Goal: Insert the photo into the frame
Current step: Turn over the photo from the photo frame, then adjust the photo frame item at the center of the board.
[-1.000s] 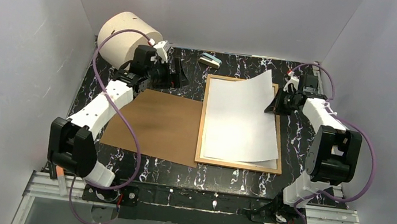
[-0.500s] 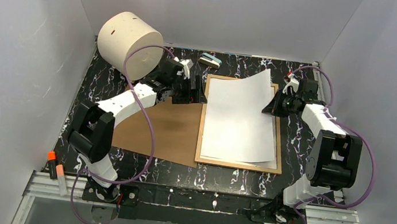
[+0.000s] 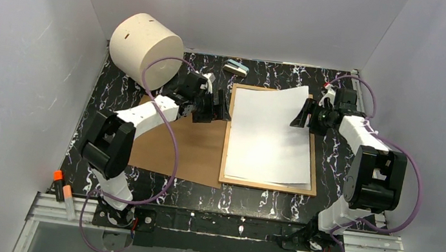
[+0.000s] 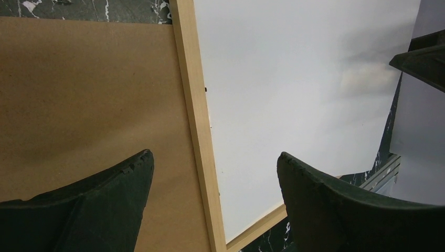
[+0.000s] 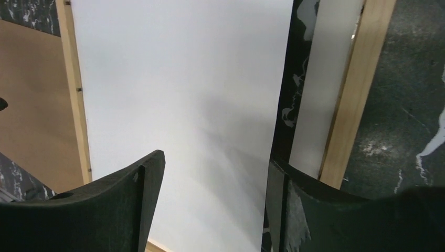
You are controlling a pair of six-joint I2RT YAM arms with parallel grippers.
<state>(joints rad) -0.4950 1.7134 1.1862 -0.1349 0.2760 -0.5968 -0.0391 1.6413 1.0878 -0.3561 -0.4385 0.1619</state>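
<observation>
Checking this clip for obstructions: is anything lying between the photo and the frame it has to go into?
Nothing visible. A white sheet, likely the photo face down, is over the frame, its right side still raised; the brown backing board lies left of it, off the opening.

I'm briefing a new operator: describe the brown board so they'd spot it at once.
On the black marbled table, find the light-wood frame with the white sheet over it, near the middle. The brown board lies flat directly left of it. It alone is plain brown, without a rim.
</observation>
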